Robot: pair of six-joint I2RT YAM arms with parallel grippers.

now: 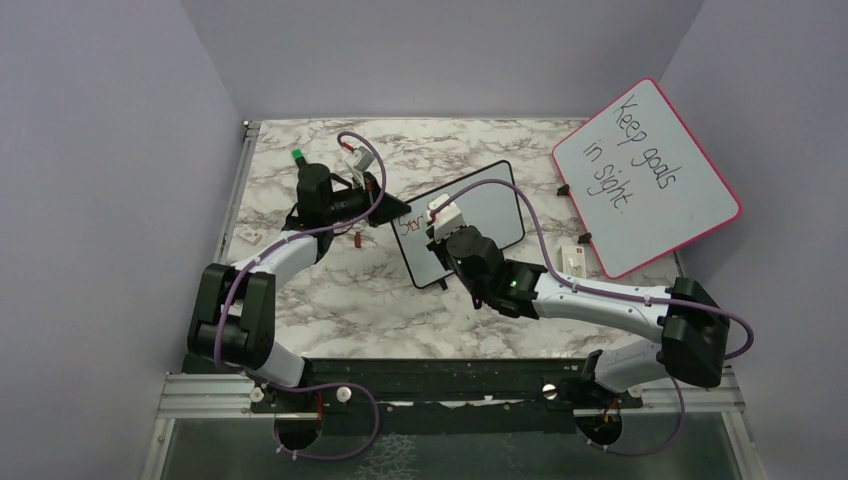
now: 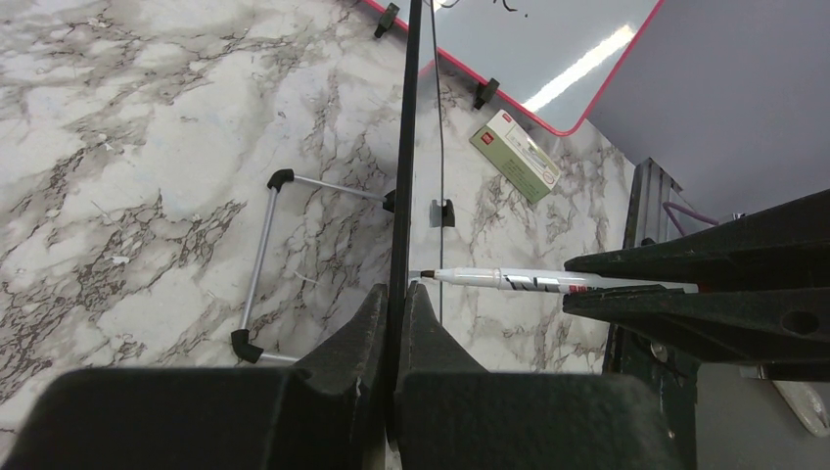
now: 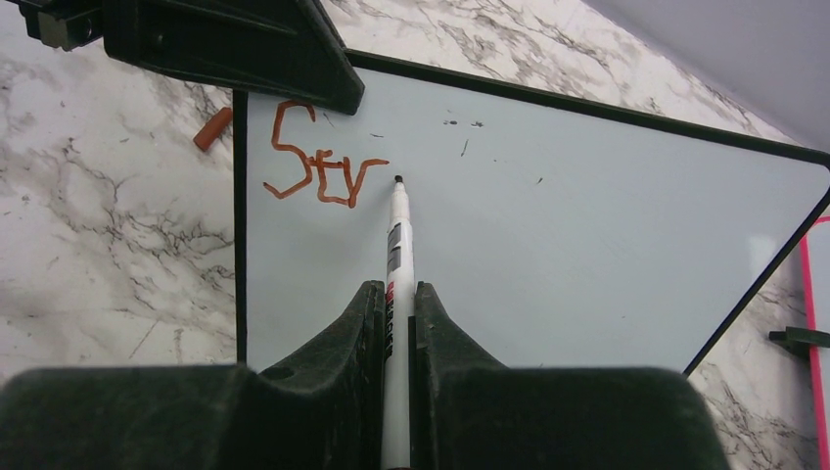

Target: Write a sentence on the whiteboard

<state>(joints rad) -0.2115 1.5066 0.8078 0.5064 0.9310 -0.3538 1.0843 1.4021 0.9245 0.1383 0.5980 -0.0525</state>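
The whiteboard (image 1: 490, 205) stands tilted at mid-table, a small white board in a thin black frame. My left gripper (image 2: 396, 294) is shut on its top left corner, and I see the board edge-on in the left wrist view. The sentence (image 3: 318, 166) reads "Str" in reddish-brown marker at the board's top left. My right gripper (image 3: 395, 294) is shut on a white marker (image 3: 398, 235). Its dark tip rests against the board just right of the "r". From the left wrist view the marker (image 2: 509, 281) points at the board's face.
A larger pink-framed board (image 1: 650, 175) with black handwriting leans at the back right. A small green-and-white box (image 1: 577, 260) lies below it. A reddish marker cap (image 1: 359, 240) lies on the marble left of the whiteboard. The whiteboard's wire stand (image 2: 262, 264) rests behind it.
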